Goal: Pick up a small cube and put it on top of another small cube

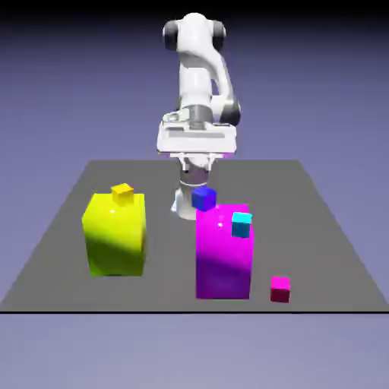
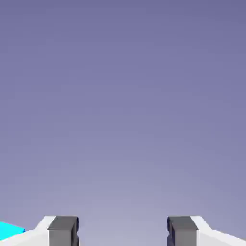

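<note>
The tiny magenta cube lies on the grey table near its front edge, to the exterior view's right of the large magenta block. On top of the large yellow-green block rests the tiny yellow-orange cube. My gripper hangs high at the back middle, far from both cubes. In the hand view the gripper is open, with only the blue-violet backdrop between its grey fingertips.
The large magenta block stands in the middle with a tiny cyan cube on its top. A tiny blue cube shows at its back top edge. A cyan sliver shows at the hand view's lower left.
</note>
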Controlling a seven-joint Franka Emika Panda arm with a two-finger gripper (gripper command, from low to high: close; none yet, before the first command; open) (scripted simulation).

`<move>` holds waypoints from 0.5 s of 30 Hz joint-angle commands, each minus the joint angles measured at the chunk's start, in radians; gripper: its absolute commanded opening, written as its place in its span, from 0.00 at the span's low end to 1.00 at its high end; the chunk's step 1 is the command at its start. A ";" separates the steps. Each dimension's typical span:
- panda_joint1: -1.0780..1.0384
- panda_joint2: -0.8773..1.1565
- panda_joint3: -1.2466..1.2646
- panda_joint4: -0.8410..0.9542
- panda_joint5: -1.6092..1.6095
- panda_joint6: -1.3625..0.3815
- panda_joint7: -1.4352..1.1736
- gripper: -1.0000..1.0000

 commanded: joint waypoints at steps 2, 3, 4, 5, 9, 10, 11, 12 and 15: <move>0.050 0.057 -0.011 0.063 0.016 -0.083 -0.022 0.50; 0.073 0.094 -0.013 0.096 0.013 -0.123 -0.037 0.50; 0.096 0.130 -0.015 0.129 0.010 -0.163 -0.053 0.50; 0.119 0.166 -0.018 0.163 0.007 -0.202 -0.068 0.50; 0.212 0.311 -0.026 0.297 -0.005 -0.361 -0.130 0.50; 0.235 0.347 -0.028 0.330 -0.008 -0.400 -0.145 0.50; 0.259 0.384 -0.030 0.363 -0.011 -0.440 -0.160 0.50; 0.282 0.420 -0.033 0.397 -0.014 -0.479 -0.176 0.50; 0.344 0.529 -0.035 0.492 -0.035 -0.587 -0.223 0.50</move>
